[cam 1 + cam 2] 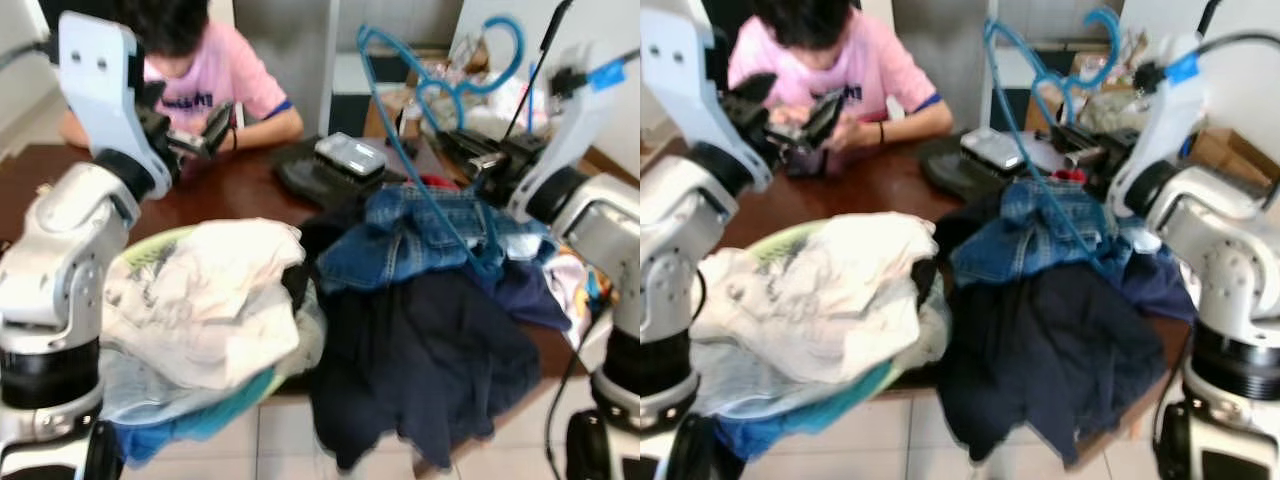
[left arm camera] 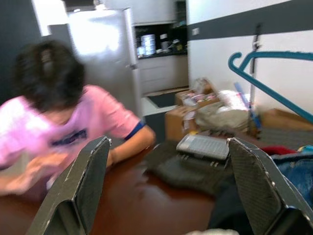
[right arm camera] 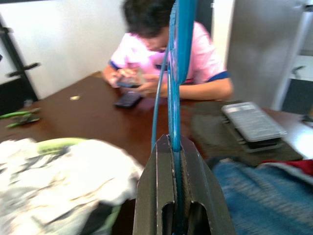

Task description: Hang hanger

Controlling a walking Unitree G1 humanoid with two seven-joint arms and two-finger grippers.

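I see clothes heaped on the worktop, a person seated behind. My right tool pinches the blue hanger; left tool spread, empty.

Blue hanger, denim-blue jeans, navy garment, pink shirt, dark-brown table

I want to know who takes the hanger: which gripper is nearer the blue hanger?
Right. The right gripper is shut on the blue hanger, holding it above the denim jeans. The left gripper is open, raised over the table's far left, apart from it.
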